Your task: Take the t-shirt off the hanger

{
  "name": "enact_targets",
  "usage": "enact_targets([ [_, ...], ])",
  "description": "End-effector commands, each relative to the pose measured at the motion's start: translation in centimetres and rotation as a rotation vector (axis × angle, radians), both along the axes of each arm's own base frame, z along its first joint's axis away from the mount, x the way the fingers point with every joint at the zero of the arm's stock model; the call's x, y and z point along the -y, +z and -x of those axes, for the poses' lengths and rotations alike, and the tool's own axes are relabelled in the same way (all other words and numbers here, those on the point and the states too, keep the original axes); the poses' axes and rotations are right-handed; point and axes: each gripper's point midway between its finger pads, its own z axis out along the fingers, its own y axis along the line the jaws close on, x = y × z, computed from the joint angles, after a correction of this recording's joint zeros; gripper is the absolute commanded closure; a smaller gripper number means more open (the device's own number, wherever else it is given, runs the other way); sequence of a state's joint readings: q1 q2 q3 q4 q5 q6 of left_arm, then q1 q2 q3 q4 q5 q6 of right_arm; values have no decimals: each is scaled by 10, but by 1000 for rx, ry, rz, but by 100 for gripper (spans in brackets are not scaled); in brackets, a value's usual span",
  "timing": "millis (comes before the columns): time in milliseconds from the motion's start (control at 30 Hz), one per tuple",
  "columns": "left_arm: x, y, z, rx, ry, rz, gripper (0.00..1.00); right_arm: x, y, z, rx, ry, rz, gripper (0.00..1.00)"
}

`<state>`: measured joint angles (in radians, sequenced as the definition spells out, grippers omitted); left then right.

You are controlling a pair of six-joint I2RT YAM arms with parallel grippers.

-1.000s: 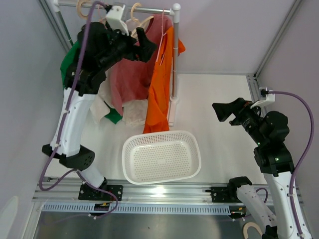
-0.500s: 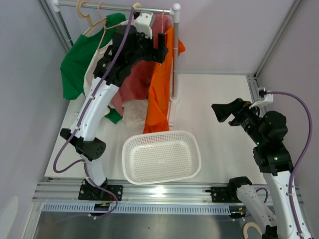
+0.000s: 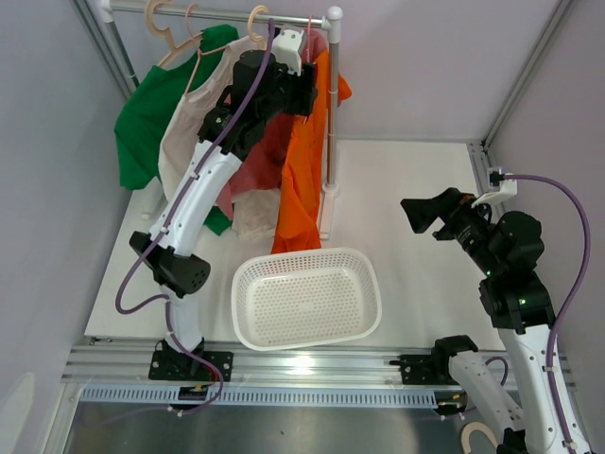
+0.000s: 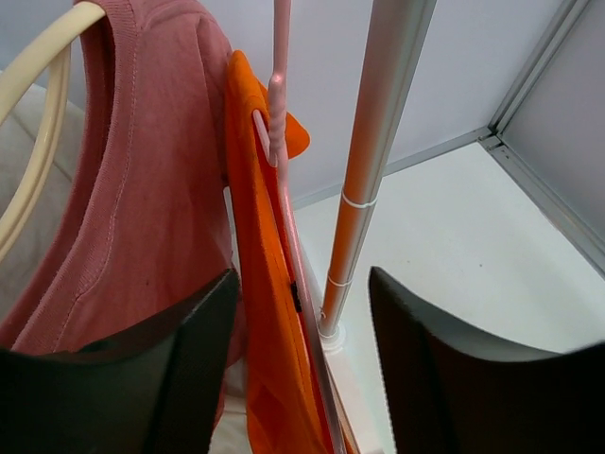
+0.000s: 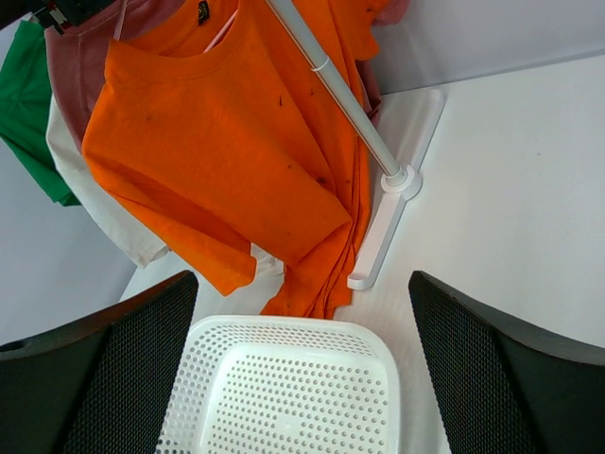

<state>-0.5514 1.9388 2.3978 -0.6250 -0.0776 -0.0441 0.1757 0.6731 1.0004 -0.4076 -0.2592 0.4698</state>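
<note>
The left pincer (image 4: 302,279), partly open and holding nothing, sits right by the orange t-shirt (image 4: 255,236), likely so it can grab it off the pink hanger (image 4: 277,95).

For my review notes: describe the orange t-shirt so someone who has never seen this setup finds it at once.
Find the clothes rack at the table's back left corner and follow its rail to the right end, by the upright pole. The orange t-shirt hangs last there on a pink hanger; its neighbours are dusty red, cream and green.
</note>
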Motion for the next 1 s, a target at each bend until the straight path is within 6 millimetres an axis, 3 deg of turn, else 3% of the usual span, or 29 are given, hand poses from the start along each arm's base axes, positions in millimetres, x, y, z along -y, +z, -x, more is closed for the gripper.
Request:
enact_targets([
  [0,-2,24,-1,77,20,19,40,1,2,2,13,-1,9,0],
  [67,-4,29,-2,92,29,25,49,1,1,3,12,-2,8,0],
  [100,-4,33,-1,103,29,29,58,1,1,3,12,-3,8,1],
  [267,-10,48,-1,147,54,40,76,1,-1,3,5,-2,6,1],
  [367,-13,54,-1,163,68,46,99,1,-2,3,3,-2,5,1],
  [600,-13,74,7,213,38,66,99,0,-3,3,1,4,3,1],
  [633,-11,71,6,215,30,49,90,-1,-4,3,-1,6,4,1],
  [700,-7,63,3,206,16,34,53,-2,-4,3,-3,10,-1,1],
  [967,-2,44,-6,178,21,0,64,-1,-5,3,-6,8,0,0],
])
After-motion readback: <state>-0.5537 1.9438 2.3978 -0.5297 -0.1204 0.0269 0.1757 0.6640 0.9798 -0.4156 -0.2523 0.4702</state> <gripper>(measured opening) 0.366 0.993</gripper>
